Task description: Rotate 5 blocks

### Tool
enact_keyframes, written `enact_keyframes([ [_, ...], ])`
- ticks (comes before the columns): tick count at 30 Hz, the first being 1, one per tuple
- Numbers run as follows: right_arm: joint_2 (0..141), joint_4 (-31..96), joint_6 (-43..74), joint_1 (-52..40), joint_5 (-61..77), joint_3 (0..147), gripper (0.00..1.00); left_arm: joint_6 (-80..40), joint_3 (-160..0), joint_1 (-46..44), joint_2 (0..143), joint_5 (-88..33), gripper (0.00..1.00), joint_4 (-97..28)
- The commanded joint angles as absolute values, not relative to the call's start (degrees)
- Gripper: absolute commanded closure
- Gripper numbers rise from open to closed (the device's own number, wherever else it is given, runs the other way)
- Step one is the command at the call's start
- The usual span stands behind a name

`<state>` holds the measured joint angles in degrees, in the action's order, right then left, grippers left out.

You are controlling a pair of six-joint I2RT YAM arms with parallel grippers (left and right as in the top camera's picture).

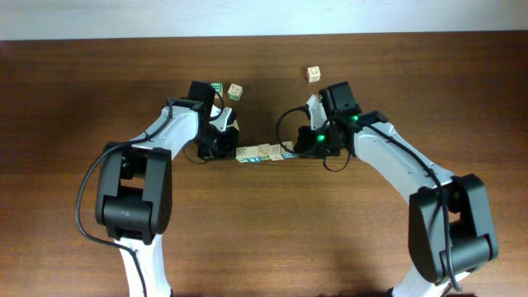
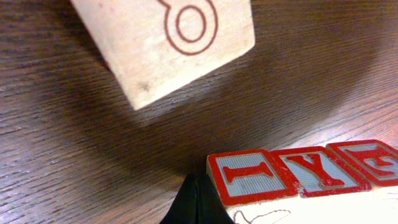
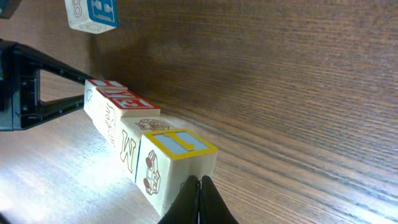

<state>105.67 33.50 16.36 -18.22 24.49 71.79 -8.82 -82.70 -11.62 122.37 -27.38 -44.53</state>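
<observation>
A short row of small wooden alphabet blocks (image 1: 262, 153) lies end to end at the table's middle. My left gripper (image 1: 233, 151) is shut and empty, its tips (image 2: 196, 199) against the row's left end by the red-framed "I" block (image 2: 252, 177); a "Y" block (image 2: 320, 169) follows. At the row's other end my right gripper (image 1: 297, 151) is shut and empty, with its tips (image 3: 199, 198) hanging a little above the yellow-framed block (image 3: 177, 144). Red-framed blocks (image 3: 127, 101) sit further along that row.
Loose cubes lie behind the arms: a green-printed one (image 1: 216, 88), a pale one (image 1: 236, 91) and another (image 1: 313, 74) at the back. A cube with a red ring figure (image 2: 168, 43) stands close ahead of the left wrist. A blue-lettered cube (image 3: 93, 14) shows beyond the row.
</observation>
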Motion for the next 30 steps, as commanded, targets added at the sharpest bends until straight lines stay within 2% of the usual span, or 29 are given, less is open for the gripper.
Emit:
enact_keyframes([
  [1,105.12,33.06,16.60,-23.75,30.74,74.61,0.95,-8.10,-82.54,-15.03,122.91,-38.37,1.00,-44.18],
  [12,105.75,33.26,17.76,-24.08,27.75,74.54,0.96,-8.08,-82.54,-15.03,122.91,-38.20,1.00,-44.18],
  [30,114.80,32.84,18.57,-24.03,22.52,74.48,0.96,-8.08,-82.54,-15.03,122.89,-35.68,1.00,-44.56],
])
